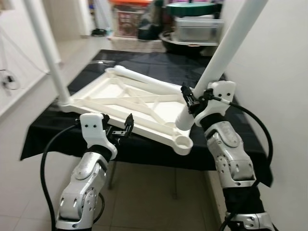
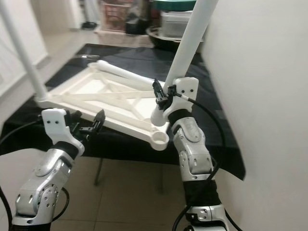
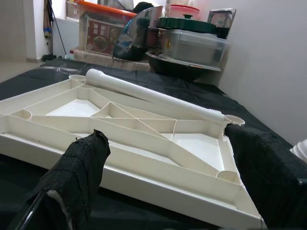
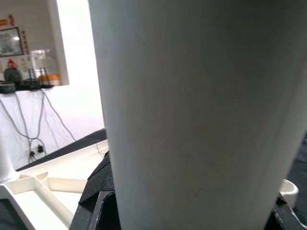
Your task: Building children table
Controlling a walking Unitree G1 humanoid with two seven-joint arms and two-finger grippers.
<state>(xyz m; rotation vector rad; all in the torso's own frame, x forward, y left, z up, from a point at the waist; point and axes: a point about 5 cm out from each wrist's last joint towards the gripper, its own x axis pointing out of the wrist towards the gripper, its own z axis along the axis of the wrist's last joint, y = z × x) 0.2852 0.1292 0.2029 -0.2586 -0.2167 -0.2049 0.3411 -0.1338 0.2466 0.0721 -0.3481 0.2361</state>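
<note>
The white tabletop (image 1: pixel 110 103) lies upside down on a black-covered table (image 1: pixel 159 62), ribs facing up. One white leg (image 1: pixel 45 48) stands in its left corner socket. A loose leg (image 3: pixel 148 93) lies along the far side of the tabletop. My right gripper (image 1: pixel 190 98) is shut on a third leg (image 1: pixel 226 43), which is held tilted in the air with its foot clear of the frame. At the tabletop's front edge my left gripper (image 1: pixel 123 129) is open, its fingers (image 3: pixel 81 167) spread wide and holding nothing.
Plastic boxes and pots (image 1: pixel 195 26) crowd the space beyond the far end of the table. A white wall (image 1: pixel 279 72) runs close along the right. Tiled floor (image 1: pixel 144 192) lies below the table's front edge, and cables (image 1: pixel 7 79) hang at the left wall.
</note>
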